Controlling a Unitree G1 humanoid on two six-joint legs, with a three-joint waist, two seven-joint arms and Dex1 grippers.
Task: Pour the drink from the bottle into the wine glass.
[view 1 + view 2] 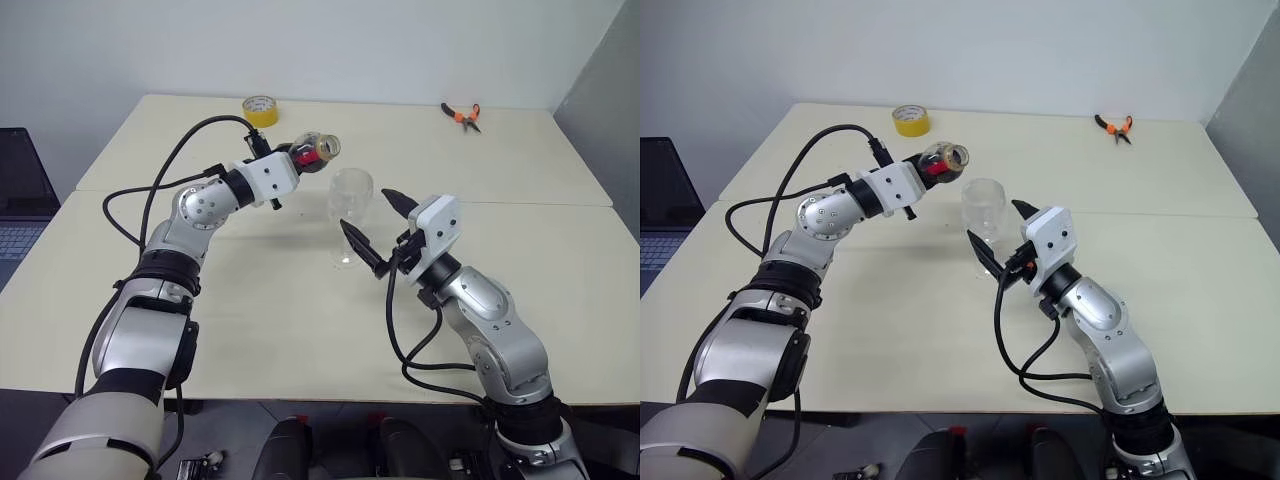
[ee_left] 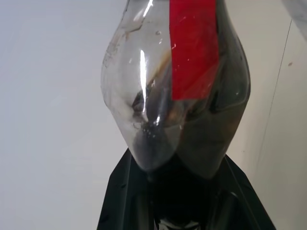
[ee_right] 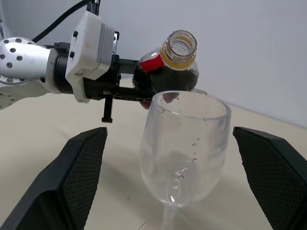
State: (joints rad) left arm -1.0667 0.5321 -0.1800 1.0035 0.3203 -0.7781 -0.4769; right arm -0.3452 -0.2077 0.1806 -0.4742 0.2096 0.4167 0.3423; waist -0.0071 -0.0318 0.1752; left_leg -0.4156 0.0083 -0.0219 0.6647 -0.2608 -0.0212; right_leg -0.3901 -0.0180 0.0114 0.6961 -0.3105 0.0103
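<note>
Clear stubby plastic bottle [image 3: 165,69] of dark cola-like drink [image 3: 177,79], uncapped, is clamped tight in left gripper [image 1: 290,165], tipped above the empty clear stemmed wine glass [image 3: 182,153]; right gripper [image 1: 380,225] gapes wide around the glass, untouching; next: tilt mouth over rim.

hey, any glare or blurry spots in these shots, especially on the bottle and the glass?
Left wrist view: the bottle sits very close, with bright streaks of glare on its clear plastic. Right wrist view: the wine glass looks sharp, with small highlights on droplets; the right gripper's fingers are soft-edged. Left eye view: even light, faint shadows on the table.
</note>
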